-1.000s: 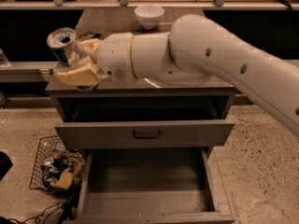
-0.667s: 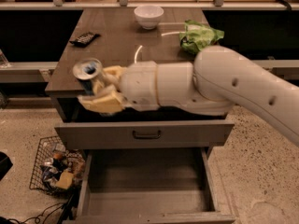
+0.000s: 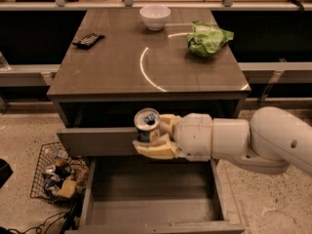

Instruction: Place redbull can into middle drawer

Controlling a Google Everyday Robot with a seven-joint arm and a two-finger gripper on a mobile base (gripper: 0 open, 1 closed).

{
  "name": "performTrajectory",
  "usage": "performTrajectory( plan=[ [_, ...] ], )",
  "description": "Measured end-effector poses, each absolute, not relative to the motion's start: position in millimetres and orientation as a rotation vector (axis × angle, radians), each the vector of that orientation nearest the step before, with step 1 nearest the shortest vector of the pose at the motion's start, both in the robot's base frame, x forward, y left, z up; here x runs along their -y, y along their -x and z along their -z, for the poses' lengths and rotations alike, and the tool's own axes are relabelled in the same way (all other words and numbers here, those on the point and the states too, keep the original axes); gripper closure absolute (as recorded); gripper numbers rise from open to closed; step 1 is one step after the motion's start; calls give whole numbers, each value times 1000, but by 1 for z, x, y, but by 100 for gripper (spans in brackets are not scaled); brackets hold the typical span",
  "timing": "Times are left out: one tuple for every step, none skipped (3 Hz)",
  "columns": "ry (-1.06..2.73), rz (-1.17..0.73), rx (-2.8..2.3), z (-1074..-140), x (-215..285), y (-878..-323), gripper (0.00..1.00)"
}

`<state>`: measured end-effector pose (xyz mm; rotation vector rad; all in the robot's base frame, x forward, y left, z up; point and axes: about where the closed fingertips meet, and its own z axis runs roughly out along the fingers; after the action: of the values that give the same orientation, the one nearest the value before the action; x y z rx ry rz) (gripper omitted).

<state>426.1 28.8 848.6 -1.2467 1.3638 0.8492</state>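
Observation:
The redbull can [image 3: 147, 122], with its silver top and pull tab showing, is held upright between the cream fingers [image 3: 155, 150] of my gripper [image 3: 146, 136], which is shut on it. The white arm reaches in from the right. The can hangs in front of the cabinet, level with the grey drawer front [image 3: 95, 141]. It is above the back part of the middle drawer [image 3: 151, 206], which is pulled out wide with its bare grey floor and side walls showing. The can is apart from the drawer floor.
On the cabinet top [image 3: 107, 67] stand a white bowl [image 3: 155, 16], a green crumpled bag [image 3: 208, 37] and a small black object [image 3: 87, 40]. A wire basket of clutter [image 3: 56, 173] sits on the floor left of the open drawer.
My gripper has carried the can down and to the right, from beside the cabinet top's left edge to in front of the drawer front, above the open drawer.

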Motion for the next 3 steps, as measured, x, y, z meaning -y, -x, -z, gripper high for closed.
performTrajectory(
  plan=[
    [1189, -850, -1382, -815, 4, -415, 100],
    [1121, -889, -1374, -773, 26, -407, 100],
    [1121, -889, -1374, -773, 26, -407, 100]
  ],
)
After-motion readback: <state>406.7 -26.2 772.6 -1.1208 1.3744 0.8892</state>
